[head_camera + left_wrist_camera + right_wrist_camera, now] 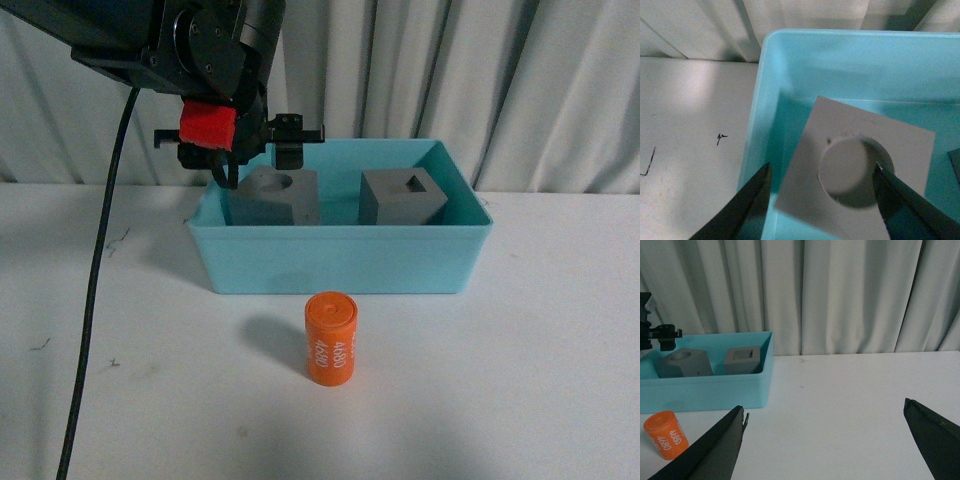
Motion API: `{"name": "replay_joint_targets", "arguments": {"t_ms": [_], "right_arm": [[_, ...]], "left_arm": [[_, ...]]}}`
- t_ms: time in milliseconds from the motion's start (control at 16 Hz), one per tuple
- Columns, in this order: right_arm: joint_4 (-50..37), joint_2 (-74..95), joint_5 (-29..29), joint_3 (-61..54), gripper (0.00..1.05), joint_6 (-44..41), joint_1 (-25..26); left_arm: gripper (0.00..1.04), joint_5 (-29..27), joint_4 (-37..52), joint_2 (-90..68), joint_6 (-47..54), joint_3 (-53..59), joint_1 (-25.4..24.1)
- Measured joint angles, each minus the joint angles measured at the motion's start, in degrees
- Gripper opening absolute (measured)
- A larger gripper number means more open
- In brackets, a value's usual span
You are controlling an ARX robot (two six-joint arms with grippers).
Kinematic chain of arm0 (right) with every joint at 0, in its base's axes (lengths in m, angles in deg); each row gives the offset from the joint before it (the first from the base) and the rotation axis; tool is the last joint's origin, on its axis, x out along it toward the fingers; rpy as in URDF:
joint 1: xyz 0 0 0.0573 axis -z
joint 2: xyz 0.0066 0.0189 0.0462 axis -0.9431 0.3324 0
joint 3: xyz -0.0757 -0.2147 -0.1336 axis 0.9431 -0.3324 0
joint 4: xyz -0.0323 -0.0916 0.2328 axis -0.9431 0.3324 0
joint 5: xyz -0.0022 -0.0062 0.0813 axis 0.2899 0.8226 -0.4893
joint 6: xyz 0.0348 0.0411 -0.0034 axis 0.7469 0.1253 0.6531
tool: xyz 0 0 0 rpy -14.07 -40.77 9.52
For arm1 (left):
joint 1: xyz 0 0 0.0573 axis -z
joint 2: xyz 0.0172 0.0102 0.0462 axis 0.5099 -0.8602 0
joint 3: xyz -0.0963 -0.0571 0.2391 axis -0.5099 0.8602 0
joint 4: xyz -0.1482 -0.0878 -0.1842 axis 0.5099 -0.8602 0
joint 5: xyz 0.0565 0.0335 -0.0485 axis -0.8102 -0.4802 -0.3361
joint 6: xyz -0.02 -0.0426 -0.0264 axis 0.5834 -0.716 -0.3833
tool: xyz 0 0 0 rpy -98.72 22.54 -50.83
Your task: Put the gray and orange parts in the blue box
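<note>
Two gray cubes lie inside the blue box: the one with a round recess on the left, the one with a square recess on the right. The orange cylinder printed "4680" stands upright on the table in front of the box. My left gripper hovers open just above the round-recess cube, jaws spread without touching it. In the right wrist view my right gripper is open over bare table, with the box and the cylinder off to one side.
A white table carries everything, and pale curtains hang behind it. A black cable drops from the left arm along the table's left side.
</note>
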Motion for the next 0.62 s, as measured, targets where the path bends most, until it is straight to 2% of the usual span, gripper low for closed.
{"name": "replay_joint_targets", "arguments": {"t_ms": [187, 499, 623], "right_arm": [[0.00, 0.00, 0.00, 0.00, 0.98, 0.00, 0.00], [0.02, 0.00, 0.00, 0.00, 0.98, -0.02, 0.00], [0.00, 0.00, 0.00, 0.00, 0.98, -0.02, 0.00]], "left_arm": [[0.98, 0.33, -0.52, 0.96, -0.48, 0.81, 0.00], [0.98, 6.84, 3.78, 13.53, -5.97, 12.41, 0.02], [0.98, 13.27, 7.19, 26.21, -9.79, 23.19, -0.37]]}}
